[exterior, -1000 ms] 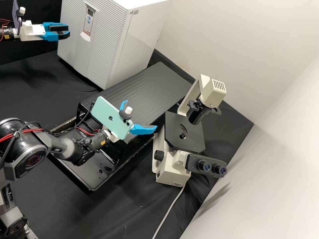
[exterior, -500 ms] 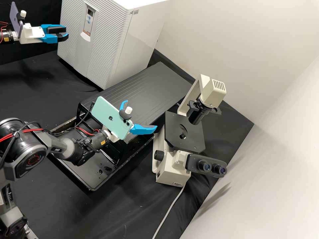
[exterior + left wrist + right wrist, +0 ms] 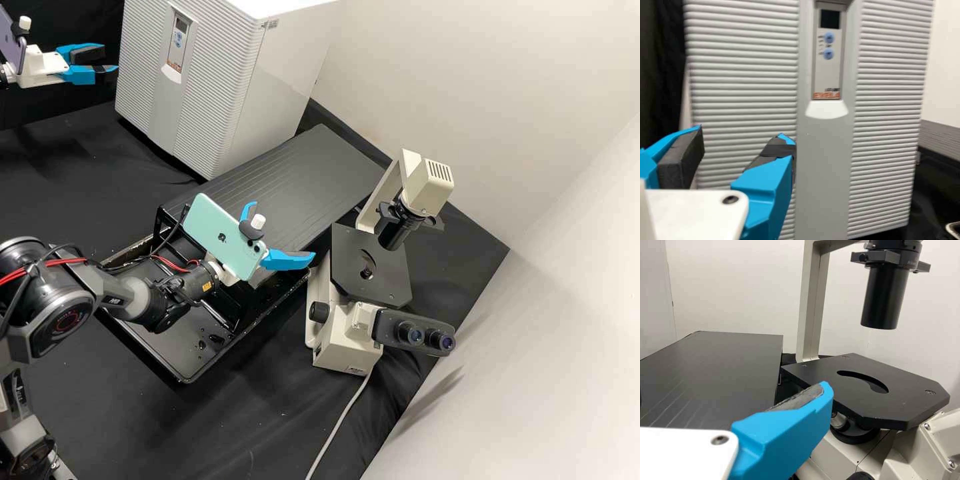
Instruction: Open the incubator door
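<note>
– Easing the left gripper (image 3: 110,61) away from the incubator (image 3: 280,80), with fingers (image 3: 765,182) parted!
– And the right gripper (image 3: 283,231)?
– Open too, near the microscope (image 3: 341,337).
– And the door (image 3: 217,100)?
– Closed, at the far side of the bench (image 3: 67,173).

Lab, with microscope (image 3: 357,333) and incubator (image 3: 200,93)

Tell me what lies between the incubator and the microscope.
A black grooved platform lies between the incubator and the microscope, as the high view shows.

Open air fronts the incubator (image 3: 213,87); a black platform (image 3: 293,170) flanks it.
</note>
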Action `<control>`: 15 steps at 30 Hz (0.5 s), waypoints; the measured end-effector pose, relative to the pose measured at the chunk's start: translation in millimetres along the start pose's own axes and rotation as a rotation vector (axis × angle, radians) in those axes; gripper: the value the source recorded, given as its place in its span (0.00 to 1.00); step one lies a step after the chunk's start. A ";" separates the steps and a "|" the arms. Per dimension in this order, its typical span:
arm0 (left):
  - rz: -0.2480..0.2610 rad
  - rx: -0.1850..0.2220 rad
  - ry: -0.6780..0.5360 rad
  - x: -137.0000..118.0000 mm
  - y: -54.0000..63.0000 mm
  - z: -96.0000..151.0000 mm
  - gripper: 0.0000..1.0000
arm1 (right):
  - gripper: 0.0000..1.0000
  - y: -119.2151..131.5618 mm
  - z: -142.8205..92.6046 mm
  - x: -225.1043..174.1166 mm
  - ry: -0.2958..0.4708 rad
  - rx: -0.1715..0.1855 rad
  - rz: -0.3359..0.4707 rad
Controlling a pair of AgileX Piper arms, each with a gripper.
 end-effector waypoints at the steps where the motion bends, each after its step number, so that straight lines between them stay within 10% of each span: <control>1: -0.001 -0.001 0.004 -1.2 -0.1 -0.7 1.00 | 1.00 0.0 0.0 0.0 0.000 0.000 0.000; 15: -0.009 0.005 0.055 -8.6 4.3 -11.1 1.00 | 1.00 0.0 0.0 0.0 0.000 0.000 0.000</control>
